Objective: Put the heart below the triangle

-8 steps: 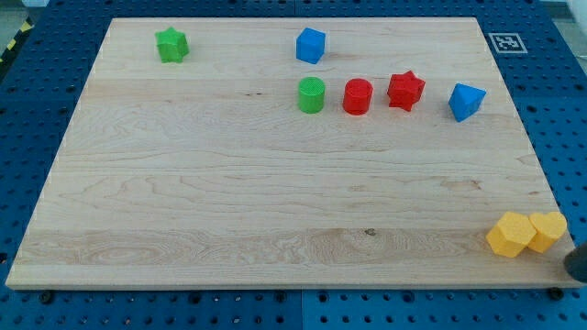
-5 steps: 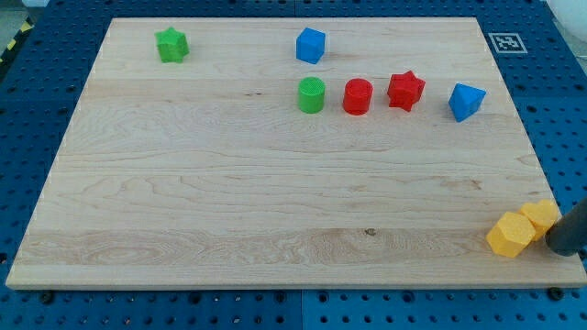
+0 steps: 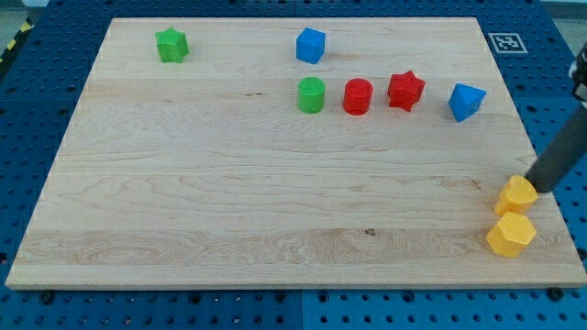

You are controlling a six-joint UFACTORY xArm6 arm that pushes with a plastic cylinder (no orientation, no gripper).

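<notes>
**Tip against the yellow heart at the desk's right edge**

The arm carries no jaws, so there is no wide or narrow to tell: it ends in a dark rod that slants down from the view's right edge. My tip (image 3: 535,186) sits at the right margin of the wooden desk (image 3: 229,192), touching the upper right side of the yellow heart (image 3: 517,194). The heart lies in the desk's lower right area. Just below it, touching or nearly so, is a yellow hexagonal block (image 3: 511,235), the block nearest the desk's bottom right corner.

Well above the tip, toward the view's top, is the blue triangle (image 3: 466,101), the block that the heart is closest to being under, though the heart lies somewhat to the right of it. Leftward from the triangle runs a row: a red star (image 3: 405,90), a red cylinder (image 3: 358,96) and a green cylinder (image 3: 312,94), each apart from the next. Above the green cylinder stands a blue cube (image 3: 311,45). Far off at the top left is a green star (image 3: 171,44).

No container is on the desk. A black-and-white marker tag (image 3: 505,42) sits off its top right corner, on the blue perforated base (image 3: 37,101).
</notes>
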